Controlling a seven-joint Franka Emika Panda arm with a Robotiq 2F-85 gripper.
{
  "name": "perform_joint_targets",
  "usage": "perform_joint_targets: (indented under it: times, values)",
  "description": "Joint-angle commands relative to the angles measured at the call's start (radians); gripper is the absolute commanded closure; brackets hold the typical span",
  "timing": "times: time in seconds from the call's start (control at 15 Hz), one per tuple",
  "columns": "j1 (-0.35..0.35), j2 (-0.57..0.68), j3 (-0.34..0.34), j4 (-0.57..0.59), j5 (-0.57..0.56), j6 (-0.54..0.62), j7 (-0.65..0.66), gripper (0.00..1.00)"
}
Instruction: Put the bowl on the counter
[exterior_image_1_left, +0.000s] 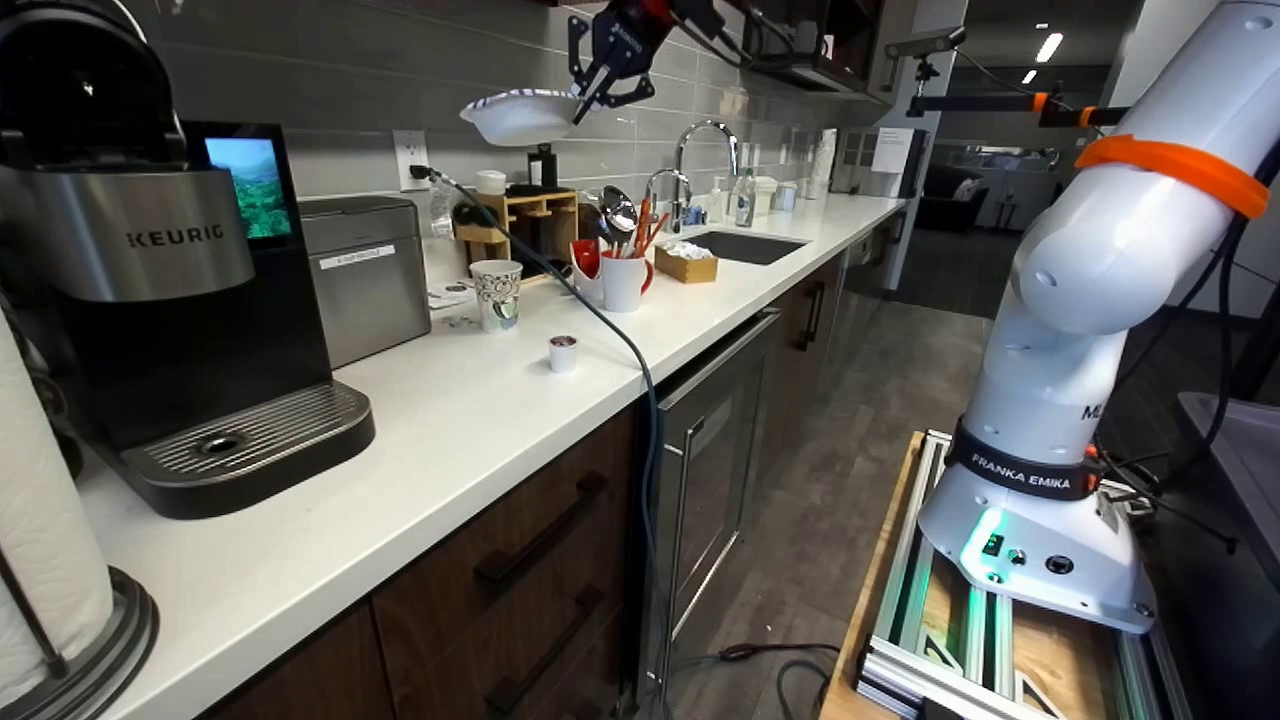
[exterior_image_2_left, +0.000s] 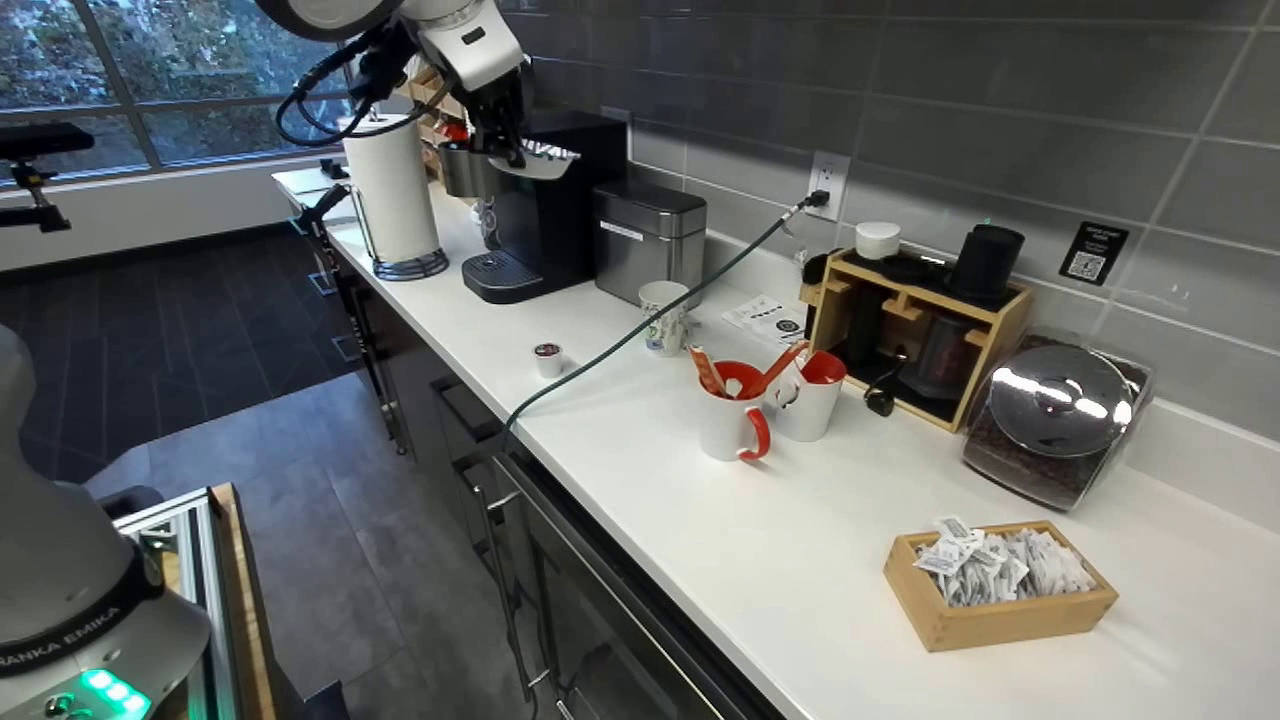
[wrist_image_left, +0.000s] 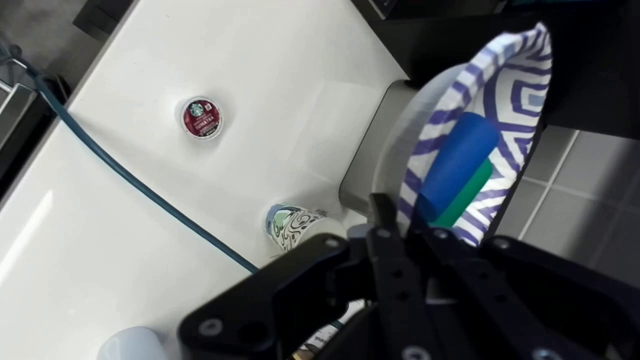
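Note:
The bowl (exterior_image_1_left: 525, 118) is white with a purple-striped rim and a purple pattern inside (wrist_image_left: 525, 90). A blue cylinder-like piece (wrist_image_left: 462, 157) and a green piece (wrist_image_left: 467, 192) lie in it. My gripper (exterior_image_1_left: 585, 108) is shut on the bowl's rim, which sits between the fingertips in the wrist view (wrist_image_left: 400, 215). The bowl is held in the air, tilted in the wrist view, high above the white counter (exterior_image_1_left: 450, 430). In an exterior view the bowl (exterior_image_2_left: 540, 165) shows in front of the coffee machine, partly hidden by the gripper.
On the counter stand the coffee machine (exterior_image_1_left: 190, 300), a grey bin (exterior_image_1_left: 365, 275), a patterned paper cup (exterior_image_1_left: 497, 296), a coffee pod (exterior_image_1_left: 562, 354), mugs (exterior_image_2_left: 730, 425) and a wooden rack (exterior_image_2_left: 915, 335). A dark cable (exterior_image_2_left: 620, 345) runs from the wall outlet across the counter edge.

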Motion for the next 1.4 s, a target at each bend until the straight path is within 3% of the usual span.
perform_joint_targets:
  times: [0.0,0.47,0.6,0.8,1.13,1.2,1.33]
  values:
    - [0.041,0.032,0.081,-0.106,-0.025,0.23,0.032,0.98]
    - [0.106,0.202,0.215,-0.286,-0.059,0.707,0.168,0.98]
    - [0.098,0.272,0.253,-0.284,-0.025,0.772,0.181,0.98]
    - [0.172,0.371,0.2,-0.235,0.009,0.807,0.18,0.98]
    - [0.141,0.469,0.236,-0.121,0.274,0.714,0.044,0.98]
    - [0.19,0.435,0.187,-0.18,0.176,0.763,0.112,0.93]
    - [0.189,0.461,0.186,-0.145,0.232,0.744,0.071,0.93]
